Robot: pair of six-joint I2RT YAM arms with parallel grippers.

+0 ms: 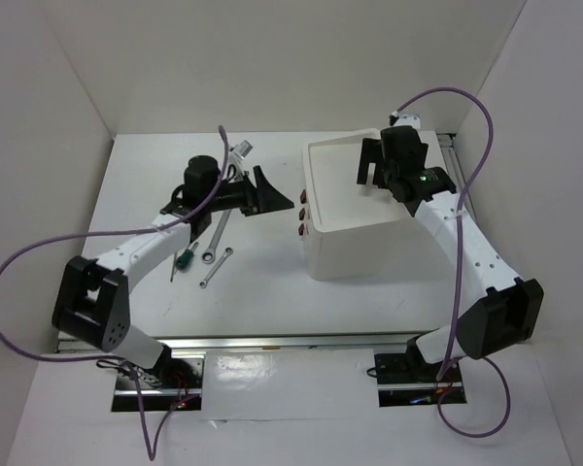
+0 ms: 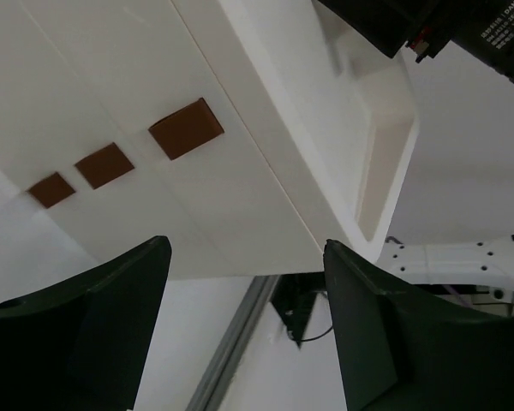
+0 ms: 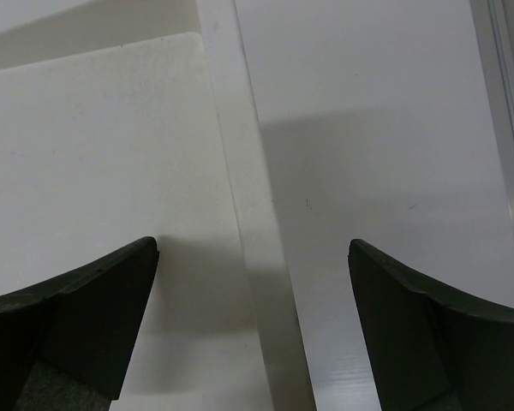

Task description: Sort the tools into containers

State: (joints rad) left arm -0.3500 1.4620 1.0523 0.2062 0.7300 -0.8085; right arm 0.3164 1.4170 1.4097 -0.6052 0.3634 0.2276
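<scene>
Left jaws are held wide and empty, aimed at the drawer handles mid-frame, probably for a pull. Right jaws are held wide over the top tray. Wrenches and green screwdriver are seen on the desk, centre-left.

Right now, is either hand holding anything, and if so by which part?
Nothing is held. The left hand is open, facing the white drawer unit. The right hand is open over the rim of its top tray.
</scene>
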